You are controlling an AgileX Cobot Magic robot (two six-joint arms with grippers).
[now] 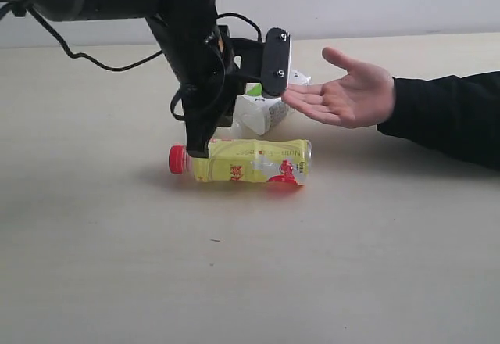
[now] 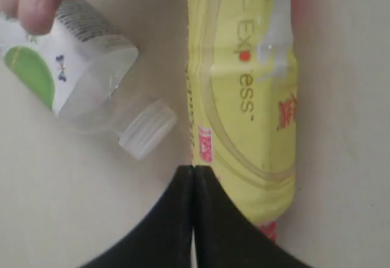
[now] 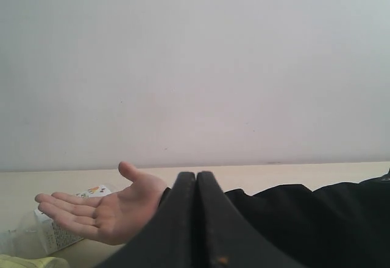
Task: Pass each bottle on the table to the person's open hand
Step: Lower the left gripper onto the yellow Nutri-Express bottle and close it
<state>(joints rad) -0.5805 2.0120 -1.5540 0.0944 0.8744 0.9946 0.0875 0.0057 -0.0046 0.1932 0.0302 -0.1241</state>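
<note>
A pale beige table runs under a plain grey-white wall, and nothing on it looks delivered yet. The person's open hand waits at the right of centre in the exterior view, palm up and empty.

You can see two bottles lying on their sides. The yellow bottle is in the middle of the exterior view, with its red cap pointing left. The clear bottle with the green-white label lies just behind it, between it and the hand, its white cap close to the yellow one's flank. No other bottle shows clearly, so you cannot count how many remain. Judging by this, both of these have yet to be handed over.

Your left pincer is fully closed, its jaws pressed together with nothing between them. It hangs at the cap end of the yellow bottle, tip right at the bottle's edge. It may be touching the label there, but neither view settles that. You would need to open it before any grasp.

Your right pincer is closed too and holds nothing, pointing toward the wall, with the open hand off to the left.
</note>
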